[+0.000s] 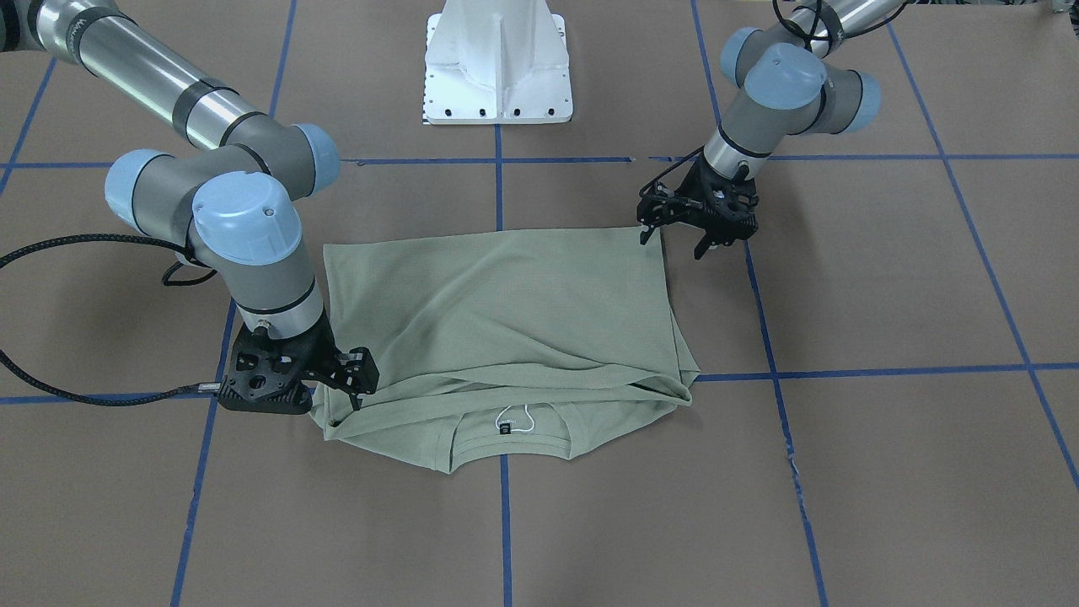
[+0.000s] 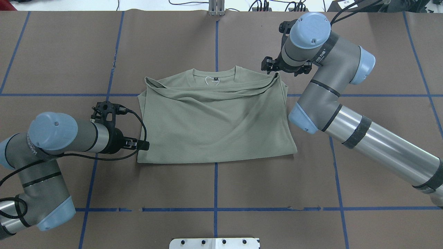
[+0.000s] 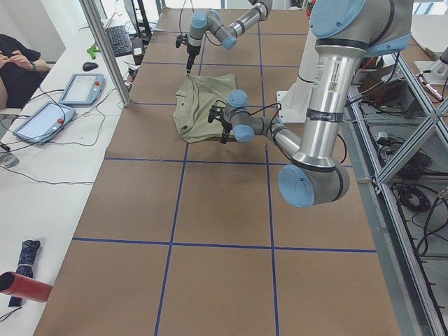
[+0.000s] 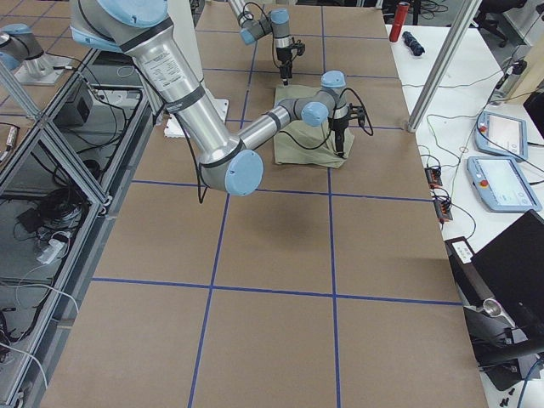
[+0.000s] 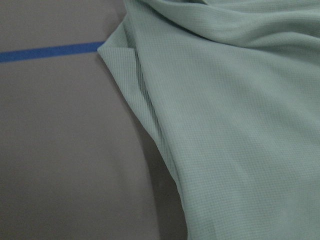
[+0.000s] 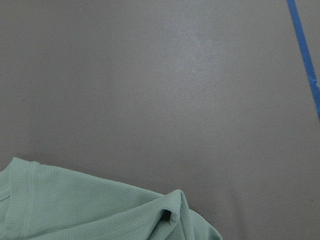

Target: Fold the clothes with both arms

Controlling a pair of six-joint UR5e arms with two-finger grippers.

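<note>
The pale green shirt lies folded in half on the brown table, its hem brought up just short of the collar, so the dark neck tag shows. My left gripper is open, low beside the crease-side corner with nothing between its fingers. The left wrist view shows the shirt's side edge. My right gripper sits at the collar-side corner, above the cloth edge. Its jaws are open, so it grips nothing. The right wrist view shows only a shirt edge.
Blue tape lines grid the brown table. The white pedestal stands at the robot's side of the table. A side bench holds tablets and a red bottle, with a person's hands near it.
</note>
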